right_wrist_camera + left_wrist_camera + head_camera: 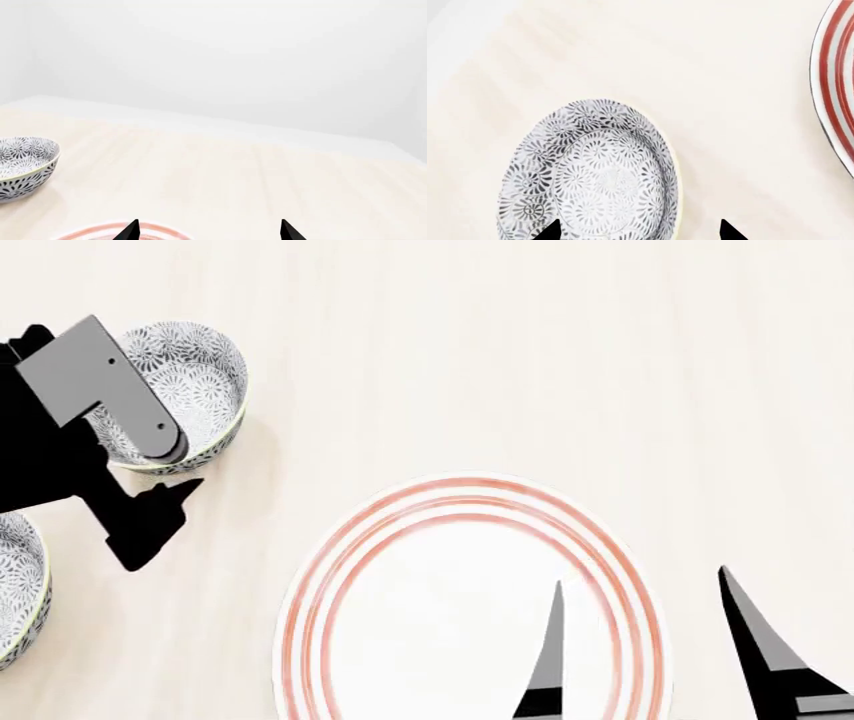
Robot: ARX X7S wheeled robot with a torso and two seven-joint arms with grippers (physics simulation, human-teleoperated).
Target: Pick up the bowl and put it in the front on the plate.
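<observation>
The bowl (pixel 200 375), white with a dense grey-blue flower pattern, stands on the table at the far left. My left arm covers part of it in the head view. My left gripper (pixel 639 231) is open above it. One fingertip (pixel 550 231) is over the bowl's (pixel 594 170) inside, and the other is over bare table outside the rim. The plate (pixel 400 640), white with red rings, lies at the near middle. Its edge (pixel 834 75) also shows in the left wrist view. My right gripper (pixel 641 575) is open and empty over the plate's right rim (pixel 100 232).
A second patterned bowl (pixel 16 590) sits at the left edge, nearer than the first. The first bowl (pixel 23 165) also appears in the right wrist view. The pale wooden table (pixel 534 360) ends at a far edge (pixel 267 132) before a white wall.
</observation>
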